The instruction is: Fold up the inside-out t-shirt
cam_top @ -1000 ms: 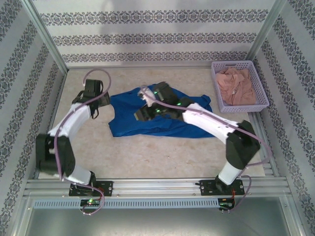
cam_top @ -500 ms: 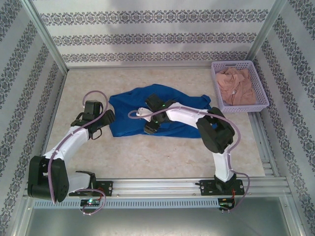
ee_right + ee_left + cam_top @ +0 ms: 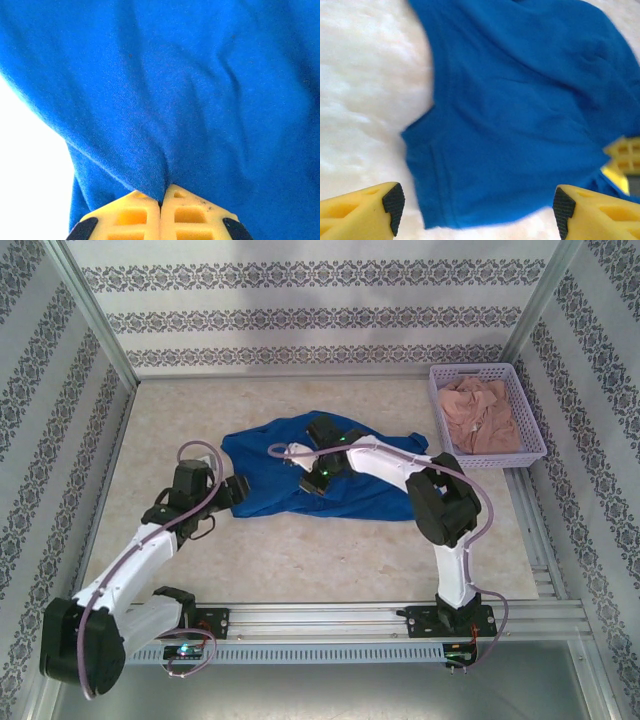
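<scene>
Item: inside-out t-shirt (image 3: 268, 468), royal blue, short-sleeved. It lies crumpled and loosely spread at the middle of the table (image 3: 300, 565), its length running left to right. The cloth is creased, and a stitched hem shows at its near left corner in the left wrist view.

Attending, right pincer (image 3: 160, 201): fingers pressed together and clamped on a fold of the blue cloth, which gathers into a ridge at the tips. It sits over the shirt's middle.

Attending, left pincer (image 3: 479, 205): fingers wide apart, hovering above the shirt's near left corner, with the hem lying between them. It does not touch the cloth.

Also on the table: a lavender basket (image 3: 537, 435) in the far right corner, close to the shirt's right end. It holds a crumpled pinkish-beige garment (image 3: 480, 415).
</scene>
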